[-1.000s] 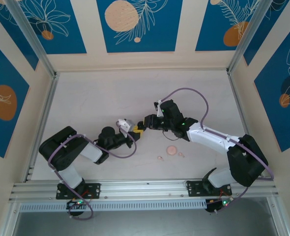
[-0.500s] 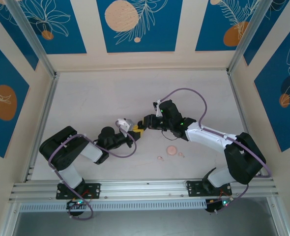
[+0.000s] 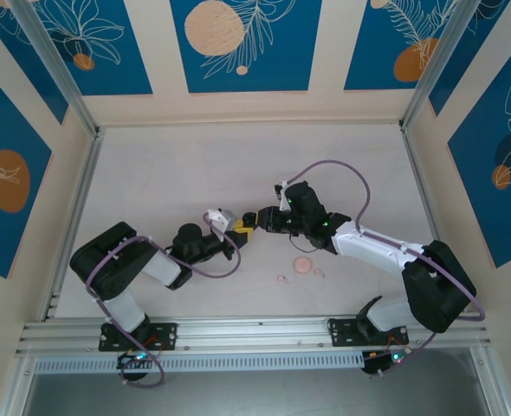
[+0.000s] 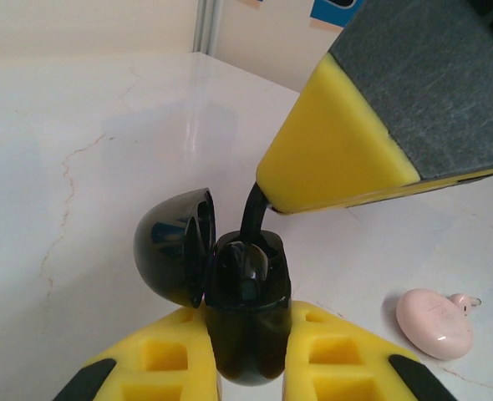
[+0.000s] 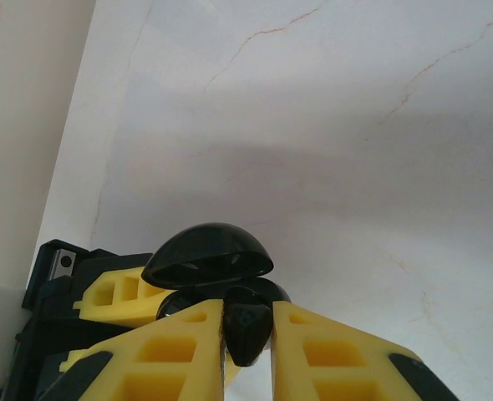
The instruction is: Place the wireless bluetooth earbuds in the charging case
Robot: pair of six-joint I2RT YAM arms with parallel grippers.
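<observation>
Overhead, near the middle of a pale marble-patterned tabletop (image 3: pixel 177 173): left gripper (image 3: pixel 236 232) and right gripper (image 3: pixel 249 220) tip to tip, the right at 2 o'clock of the left. From the left wrist: yellow left fingers (image 4: pixel 159 368) clenched on the body of a glossy black round plastic charging case (image 4: pixel 246 326), domed lid (image 4: pixel 173 249) hinged open toward 9 o'clock. Angled down from 1 o'clock over the open case, a yellow right finger (image 4: pixel 330 150) with a tiny black curved earbud (image 4: pixel 251 213), lower end at the case's mouth. From the right wrist: right fingers pinched tight on that earbud, the black lid just beyond at 11 o'clock. On the table at 4 o'clock of the grippers, well apart: a pale pink round case (image 3: pixel 304 264), with two tiny pale pink earbuds near it, one (image 3: pixel 281 278) at its 8 o'clock, one (image 3: pixel 319 273) at its 4 o'clock.
</observation>
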